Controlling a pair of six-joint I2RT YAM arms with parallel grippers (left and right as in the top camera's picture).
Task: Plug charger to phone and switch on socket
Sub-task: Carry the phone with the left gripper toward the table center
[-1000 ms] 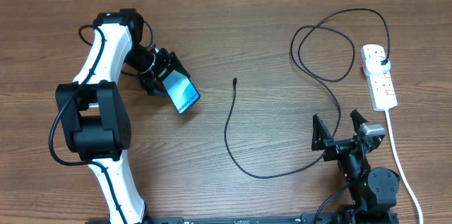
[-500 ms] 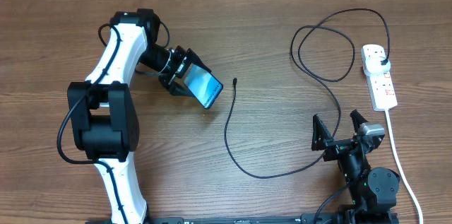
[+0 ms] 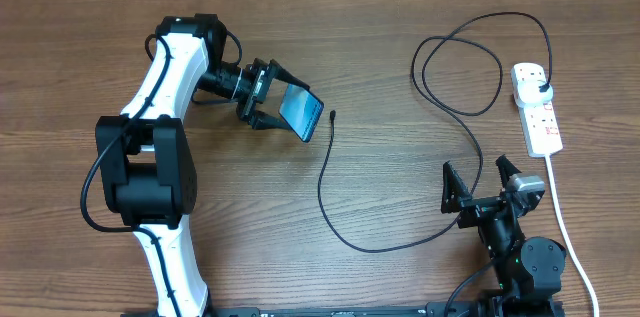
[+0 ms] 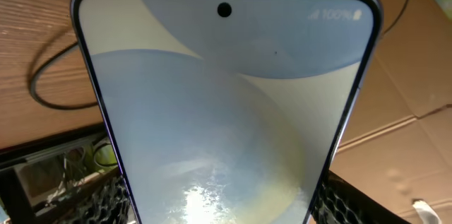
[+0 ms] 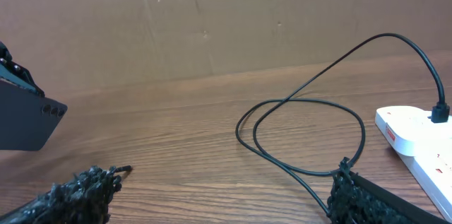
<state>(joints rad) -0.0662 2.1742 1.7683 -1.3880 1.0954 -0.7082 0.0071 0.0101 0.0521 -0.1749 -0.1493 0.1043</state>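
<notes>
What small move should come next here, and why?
Probably move the right gripper toward the charger tip to grasp it. Its jaws stand open and empty, while the left gripper holds the phone just beside that tip, unplugged.

Black charger, white red-marked socket

Robotics lab bench: 2 arms at a wood-grain table (cardboard panels behind).
</notes>
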